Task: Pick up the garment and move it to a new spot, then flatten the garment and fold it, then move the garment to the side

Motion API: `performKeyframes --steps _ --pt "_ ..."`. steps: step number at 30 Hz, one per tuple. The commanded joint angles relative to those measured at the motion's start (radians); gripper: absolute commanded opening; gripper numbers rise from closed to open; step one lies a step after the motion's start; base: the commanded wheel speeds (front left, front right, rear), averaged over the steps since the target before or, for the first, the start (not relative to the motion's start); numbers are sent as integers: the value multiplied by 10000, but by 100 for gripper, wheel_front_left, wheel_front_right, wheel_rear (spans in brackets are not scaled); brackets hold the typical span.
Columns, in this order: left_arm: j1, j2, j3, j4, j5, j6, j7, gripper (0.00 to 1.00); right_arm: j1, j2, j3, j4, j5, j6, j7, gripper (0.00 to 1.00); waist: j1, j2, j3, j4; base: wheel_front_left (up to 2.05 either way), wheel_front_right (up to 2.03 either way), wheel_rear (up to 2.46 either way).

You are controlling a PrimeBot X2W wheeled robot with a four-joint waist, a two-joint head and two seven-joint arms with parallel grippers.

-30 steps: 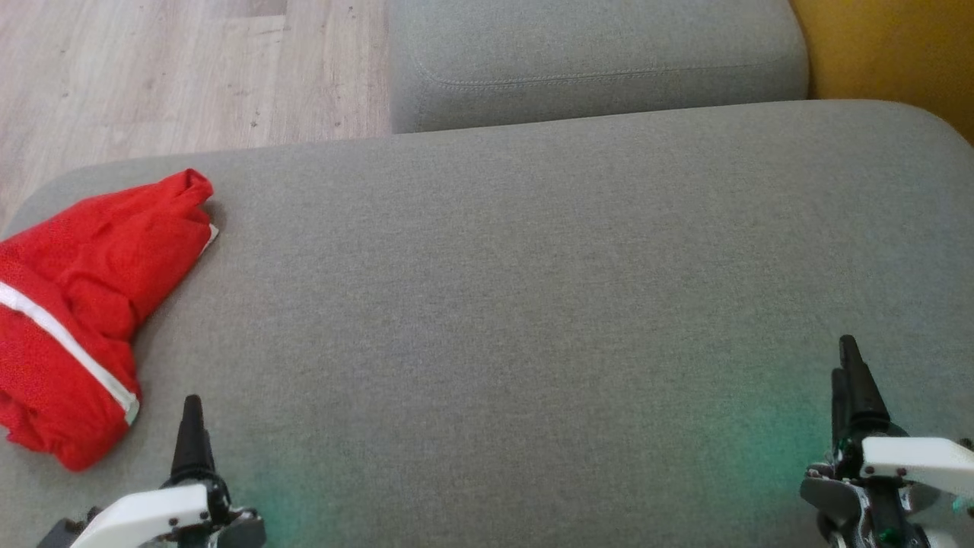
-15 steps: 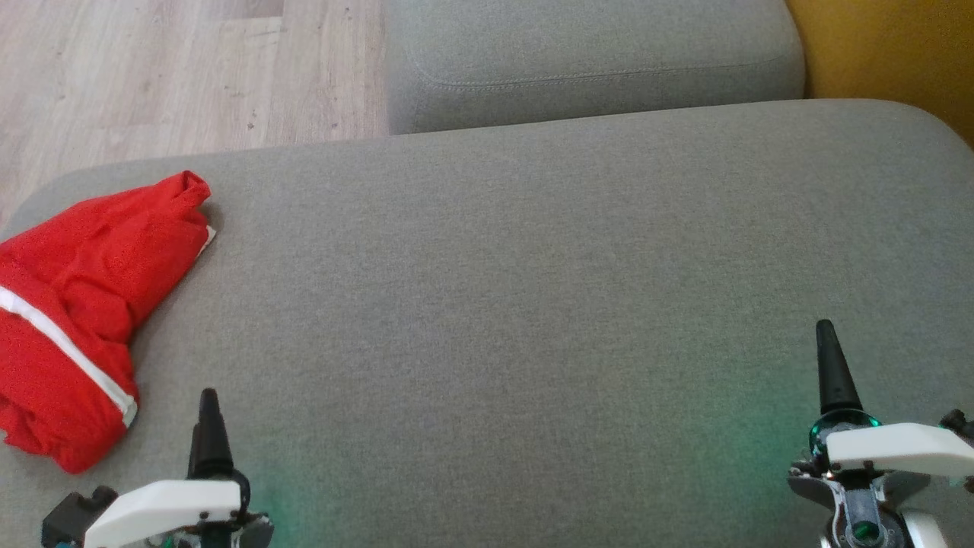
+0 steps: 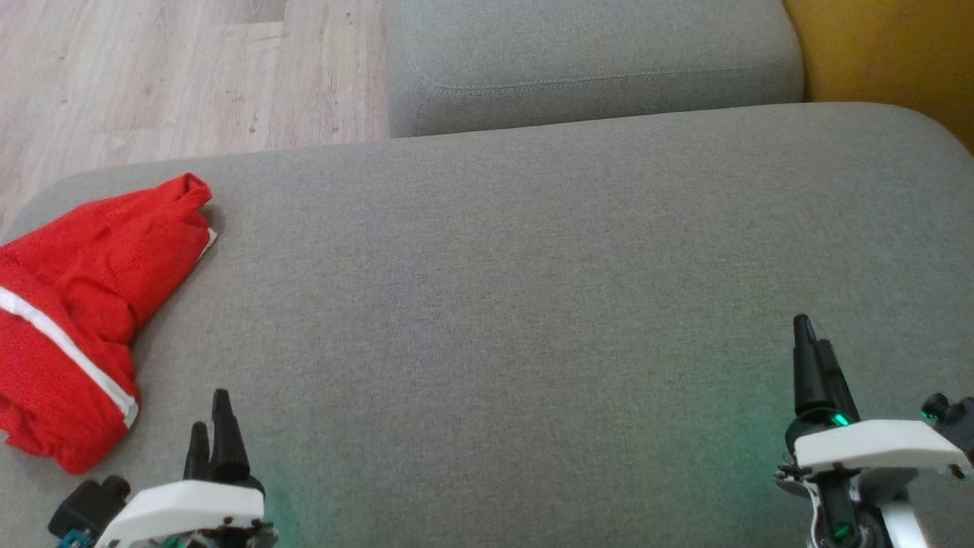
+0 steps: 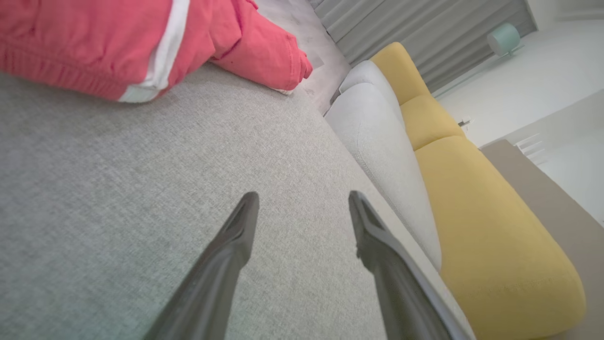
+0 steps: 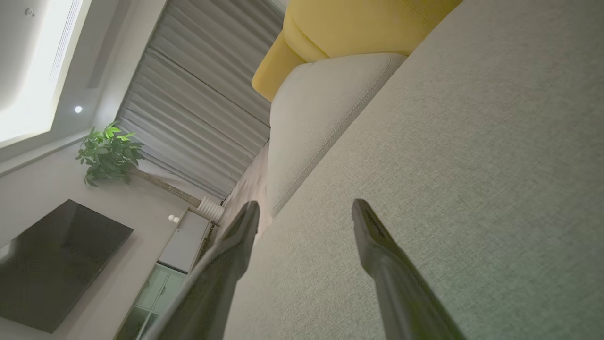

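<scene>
Grey woven upholstery covers the big seat cushion [image 3: 502,289] that lies under both arms. The left gripper [image 3: 211,415] stands released. Its two dark fingers are spread, with bare cushion fabric showing between them in the left wrist view, and it grasps nothing. It hovers at the cushion's near edge, toward the left corner. The right gripper [image 3: 811,335] is also released and holds nothing, its fingers parted over plain grey weave at the cushion's near edge, toward the right corner. I cannot tell whether either pair of fingertips touches the cushion. The two grippers are well apart, with the cushion's broad middle between them, and a green tint falls on the cushion beside each.

The garment [image 3: 76,304], red with a white stripe, lies crumpled in a heap on the cushion's left end. It is near the left gripper but apart from it, and one pointed corner reaches toward the cushion's far edge.

Beyond that far edge sits a smaller grey cushion [image 3: 593,68]. A yellow cushion [image 3: 883,53] lies past the far right corner, and pale wooden floor [image 3: 152,76] lies past the far left. Farther off, the right wrist view takes in grey curtains [image 5: 188,94], a leafy plant [image 5: 108,156] and a dark screen [image 5: 56,264] on a wall.
</scene>
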Motion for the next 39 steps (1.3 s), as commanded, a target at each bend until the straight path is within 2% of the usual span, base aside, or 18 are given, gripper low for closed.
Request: performKeyframes --steps 1,32,39 --pt "-238 235 9 -324 418 99 -139 100 -217 -117 189 -422 -465 -3 -169 100 0 -1 2 -6 0 0 0" --pt "63 987 -810 -604 4397 694 -1059 100 -179 -103 671 -503 -4766 -5 -1084 100 0 -1 -40 -108 0 0 0" --pt "153 1130 -888 -644 5180 873 -1266 100 -107 -86 576 -363 -5313 -5 -1290 100 0 -1 -72 -126 0 0 0"
